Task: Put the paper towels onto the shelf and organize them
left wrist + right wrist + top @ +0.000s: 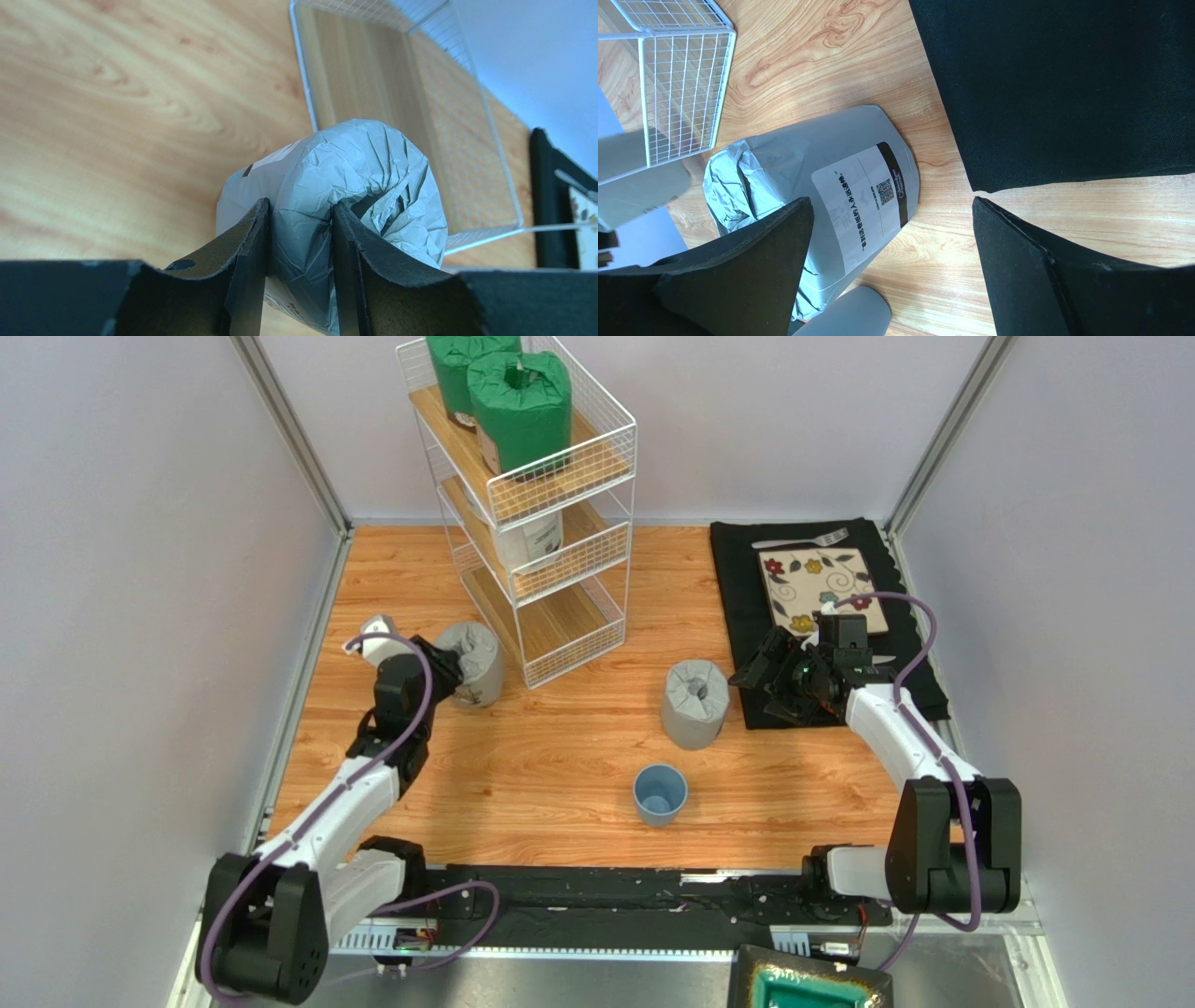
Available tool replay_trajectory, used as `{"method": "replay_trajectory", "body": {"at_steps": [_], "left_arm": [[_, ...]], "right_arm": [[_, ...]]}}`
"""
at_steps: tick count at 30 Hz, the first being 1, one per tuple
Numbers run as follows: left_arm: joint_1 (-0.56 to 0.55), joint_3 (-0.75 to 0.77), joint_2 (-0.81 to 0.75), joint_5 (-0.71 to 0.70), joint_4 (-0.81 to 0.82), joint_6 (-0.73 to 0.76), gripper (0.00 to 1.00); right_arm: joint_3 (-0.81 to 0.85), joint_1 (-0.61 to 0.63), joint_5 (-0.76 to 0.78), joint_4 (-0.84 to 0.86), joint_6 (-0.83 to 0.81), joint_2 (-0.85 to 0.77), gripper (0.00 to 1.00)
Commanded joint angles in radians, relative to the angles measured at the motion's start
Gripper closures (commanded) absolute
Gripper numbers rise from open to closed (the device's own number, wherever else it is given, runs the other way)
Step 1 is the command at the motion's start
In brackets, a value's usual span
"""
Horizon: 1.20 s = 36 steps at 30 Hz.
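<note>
**Left gripper pinches a grey roll beside the shelf**

The shelf (596,459), a white wire rack with three slanted wooden tiers, stands at the far middle of the tabletop (561,756). Its top tier holds the front green roll (521,409) and, just behind it, the rear green roll (463,361), both upright with their gathered tops up. The middle tier holds a white roll (532,541); whether another sits behind it cannot be told.

Just left of the shelf's bottom tier, by its front corner, the left gripper (446,667) holds the first grey roll (477,661). In the left wrist view the gripper (298,218) is drawn narrow. Its two black fingers (242,245) pinch the crinkled gathered top of this roll (365,168), and the bottom tier's planks and wire wall (393,105) show just beyond it. Whether the roll rests on the tabletop or hangs clear of it cannot be told.

The second grey roll (694,703) stands upright in front of the shelf and to its right, well apart from it. The right gripper (769,672) sits right of that roll, farther from the shelf, over the near left edge of the black mat (744,567). The right wrist view shows this gripper (892,203) spread wide and holding nothing, with the printed label of the roll (829,203) facing it.

A blue cup (659,793) stands mouth up in front of the shelf, nearer the arms than either grey roll, showing only its blue inside. Right of the shelf, the mat carries a floral plate (825,588).
</note>
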Motion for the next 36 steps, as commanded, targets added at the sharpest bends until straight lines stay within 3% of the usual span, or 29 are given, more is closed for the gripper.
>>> {"method": "replay_trajectory", "body": {"at_steps": [1, 13, 24, 36], "left_arm": [[0.044, 0.109, 0.094, 0.069, 0.203, 0.019, 0.58], [0.087, 0.262, 0.425, 0.149, 0.459, -0.093, 0.64], [0.087, 0.510, 0.648, 0.153, 0.462, -0.078, 0.64], [0.086, 0.617, 0.804, 0.189, 0.478, -0.119, 0.65]], "right_arm": [[0.040, -0.002, 0.004, -0.001, -0.003, -0.020, 0.13], [0.040, -0.032, 0.009, -0.010, -0.003, -0.009, 0.13], [0.063, -0.032, 0.003, -0.015, -0.006, 0.017, 0.13], [0.066, -0.032, 0.006, -0.019, -0.001, 0.014, 0.13]]}}
